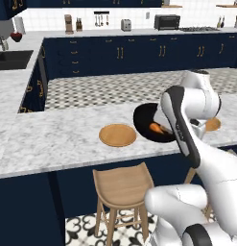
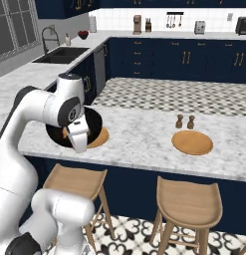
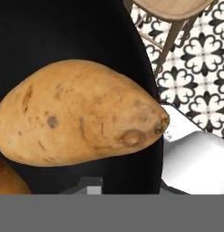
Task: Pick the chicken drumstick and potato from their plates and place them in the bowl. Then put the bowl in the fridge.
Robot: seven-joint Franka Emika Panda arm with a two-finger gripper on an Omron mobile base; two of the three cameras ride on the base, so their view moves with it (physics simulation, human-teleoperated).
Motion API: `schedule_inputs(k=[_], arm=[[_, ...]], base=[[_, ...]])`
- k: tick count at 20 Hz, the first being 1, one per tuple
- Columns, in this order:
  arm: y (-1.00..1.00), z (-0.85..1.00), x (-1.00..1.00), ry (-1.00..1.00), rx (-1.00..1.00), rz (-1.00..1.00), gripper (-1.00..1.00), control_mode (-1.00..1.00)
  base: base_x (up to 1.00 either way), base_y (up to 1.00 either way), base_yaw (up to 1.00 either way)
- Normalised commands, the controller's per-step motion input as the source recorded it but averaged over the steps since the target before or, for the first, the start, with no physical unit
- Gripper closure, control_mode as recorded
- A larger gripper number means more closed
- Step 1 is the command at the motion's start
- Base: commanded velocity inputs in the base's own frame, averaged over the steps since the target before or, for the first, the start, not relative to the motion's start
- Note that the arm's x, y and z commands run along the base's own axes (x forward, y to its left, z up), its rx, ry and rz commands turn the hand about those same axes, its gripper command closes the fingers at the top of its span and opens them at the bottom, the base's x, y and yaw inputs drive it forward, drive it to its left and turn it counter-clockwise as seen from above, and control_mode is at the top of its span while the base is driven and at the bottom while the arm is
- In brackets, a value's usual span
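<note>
**Colours on a navy-and-marble kitchen island**

A glossy black bowl (image 1: 145, 121) holds an orange-brown chicken drumstick (image 1: 157, 128) and a speckled tan potato (image 3: 79, 113). Orange-tan plates (image 1: 117, 135) sit on the white, grey-veined marble counter (image 1: 48, 139). Navy cabinets (image 1: 139, 53) carry gold handles; the floor (image 3: 195, 86) shows a black-and-white floral pattern.

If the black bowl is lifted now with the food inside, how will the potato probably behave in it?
The potato looks rounded and smooth-skinned, so it may roll on the glossy black bowl if that tilts. It appears rigid, unlikely to deform. The bowl's deep wall and the drumstick beside it should probably keep it inside.
</note>
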Motion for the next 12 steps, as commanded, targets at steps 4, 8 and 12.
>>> schedule_inputs(k=[4, 8, 12], arm=[[-0.01, 0.29, -0.74, -0.01, 0.00, -0.06, 1.00, 1.00], [0.00, 0.00, 0.00, 0.00, 0.00, 0.00, 1.00, 1.00], [0.00, 0.00, 0.00, 0.00, 0.00, 0.00, 1.00, 1.00]], base=[[-0.25, -0.08, -0.02], [-0.62, -0.87, -0.05], [-0.53, -1.00, -0.18]])
